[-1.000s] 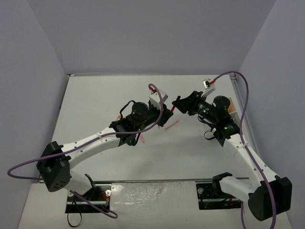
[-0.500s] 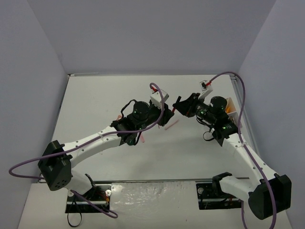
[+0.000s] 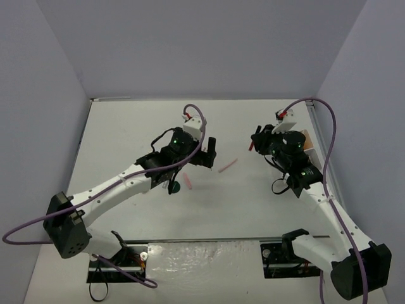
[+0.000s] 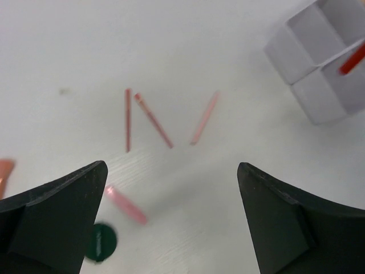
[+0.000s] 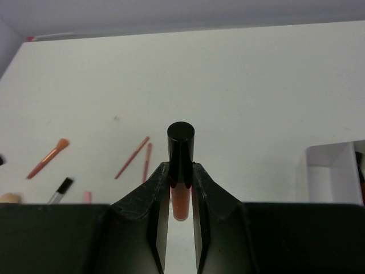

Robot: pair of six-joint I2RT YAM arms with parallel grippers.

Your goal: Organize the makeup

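The left gripper (image 4: 171, 171) hangs above the table (image 4: 68, 45) with its jaws spread wide and nothing between them. In its wrist view, three thin pencils (image 4: 154, 121) lie on the table ahead of the fingertips, roughly centred on the gap. Two of them nearly meet at their far ends, and the third leans away to the right. A pink stick (image 4: 126, 205), blurred, lies close to the inner edge of the left finger. The dark-green disc (image 4: 100, 242) sits just beside that same finger, nearer the camera. The white tray (image 4: 319, 80) stands beyond the right finger, well apart from it, with the end of the tube held by the right gripper showing in front of it. The right gripper (image 5: 180, 185) is pressed together on an orange tube (image 5: 180, 202) with a black cap. The tube stands upright between the fingers, its cap rising above the fingertips, and is held above the table. Far to the left in that wrist view, an orange-tipped brush (image 5: 48, 158) and a black-tipped brush (image 5: 60, 190) lie on the table, apart from the held tube.
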